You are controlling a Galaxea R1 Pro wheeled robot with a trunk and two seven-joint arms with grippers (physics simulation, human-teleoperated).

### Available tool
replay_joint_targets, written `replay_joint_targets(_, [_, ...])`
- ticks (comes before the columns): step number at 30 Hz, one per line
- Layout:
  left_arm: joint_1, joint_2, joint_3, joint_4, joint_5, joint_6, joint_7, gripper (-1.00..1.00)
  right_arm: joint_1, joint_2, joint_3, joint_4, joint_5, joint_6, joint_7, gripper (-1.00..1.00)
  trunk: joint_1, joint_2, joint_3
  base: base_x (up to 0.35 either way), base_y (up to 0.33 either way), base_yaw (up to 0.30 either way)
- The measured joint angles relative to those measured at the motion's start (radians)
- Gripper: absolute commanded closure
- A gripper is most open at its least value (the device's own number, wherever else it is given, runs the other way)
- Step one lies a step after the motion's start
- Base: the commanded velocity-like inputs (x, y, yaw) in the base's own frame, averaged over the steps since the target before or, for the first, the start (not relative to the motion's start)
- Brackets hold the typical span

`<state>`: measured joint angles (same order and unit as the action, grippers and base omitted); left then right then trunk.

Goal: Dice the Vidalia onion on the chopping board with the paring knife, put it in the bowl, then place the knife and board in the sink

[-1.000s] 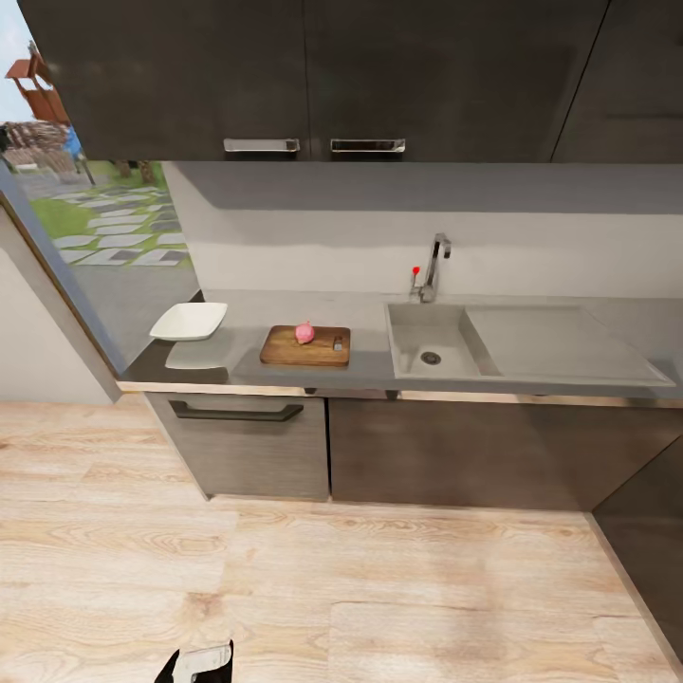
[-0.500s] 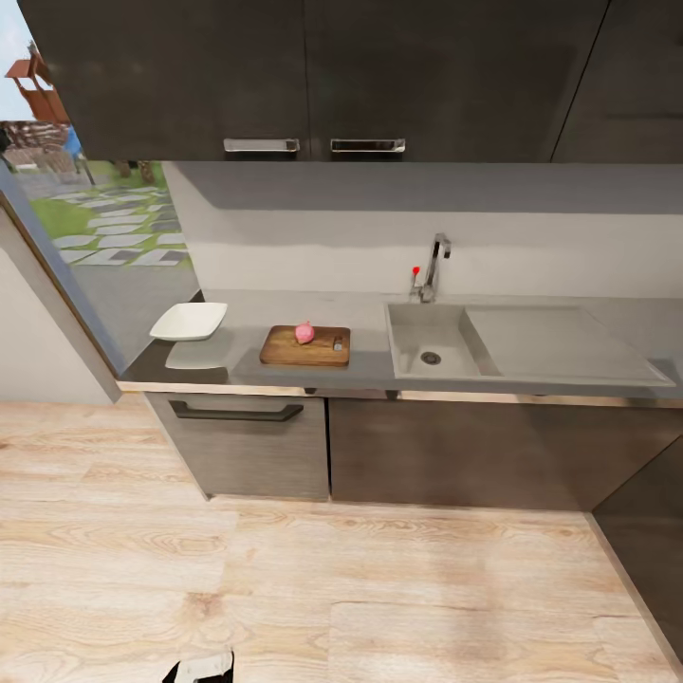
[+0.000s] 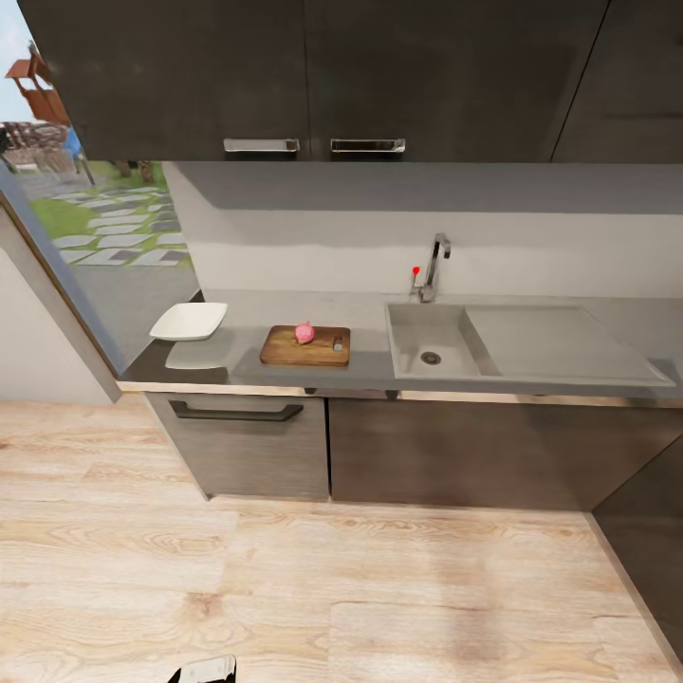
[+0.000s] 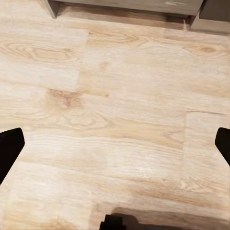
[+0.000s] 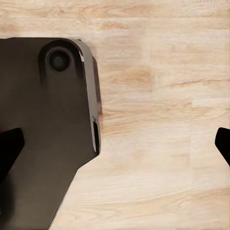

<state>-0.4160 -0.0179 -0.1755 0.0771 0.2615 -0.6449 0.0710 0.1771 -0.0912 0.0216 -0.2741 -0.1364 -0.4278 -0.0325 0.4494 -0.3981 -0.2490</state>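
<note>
The small pinkish-red onion (image 3: 304, 332) is seen on the brown wooden chopping board (image 3: 305, 346) at centre frame, left of the grey steel sink (image 3: 436, 341). Both jaws are spread wide over pale plank floor. The counter should be approached squarely before the knife is reached for.

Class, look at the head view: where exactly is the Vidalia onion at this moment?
In the head view, the Vidalia onion sits on the chopping board, between the bowl and the sink.
</note>
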Motion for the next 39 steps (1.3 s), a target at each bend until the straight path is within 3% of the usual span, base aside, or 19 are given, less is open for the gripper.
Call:
replay_joint_targets(12, [0.000, 0.003, 0.001, 0.000, 0.000, 0.002, 0.000, -1.00, 0.000, 0.019, 0.001, 0.004, -0.001, -0.001, 0.001, -1.00, 0.000, 0.000, 0.000, 0.000, 0.000, 0.000])
replay_joint_targets(39, [-0.001, 0.000, 0.000, 0.000, -0.001, 0.002, -0.001, -1.00, 0.000, 0.021, 0.000, 0.004, 0.000, -0.001, 0.001, -1.00, 0.000, 0.000, 0.000, 0.000, 0.000, 0.000])
